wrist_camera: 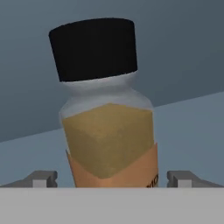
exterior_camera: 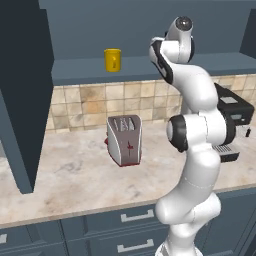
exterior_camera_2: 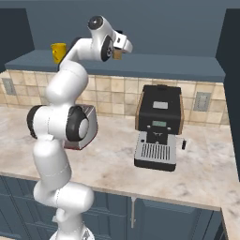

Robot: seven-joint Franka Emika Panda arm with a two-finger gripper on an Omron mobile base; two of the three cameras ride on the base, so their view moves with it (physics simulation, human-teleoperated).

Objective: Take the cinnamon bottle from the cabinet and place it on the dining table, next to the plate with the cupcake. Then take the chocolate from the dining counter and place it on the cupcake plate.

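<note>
As arm [exterior_camera_2: 61, 108] stretches up, pincer [wrist_camera: 112, 179] flanks cinnamon bottle [wrist_camera: 107, 109].

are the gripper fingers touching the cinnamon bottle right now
Apart. In the hand view the two fingertips stand on either side of the cinnamon bottle, with clear shelf showing between each tip and the glass.

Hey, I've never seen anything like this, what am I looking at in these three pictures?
This is a rendered kitchen with a white robot arm on a driving base. Two pictures come from cameras behind the arm, left and right; the third looks along its gripper. On the counter stand a toaster and a coffee machine; a yellow mug sits on the shelf above. The open gripper's fingertips flank the cinnamon bottle, which stands in the cabinet, not yet gripped.
</note>
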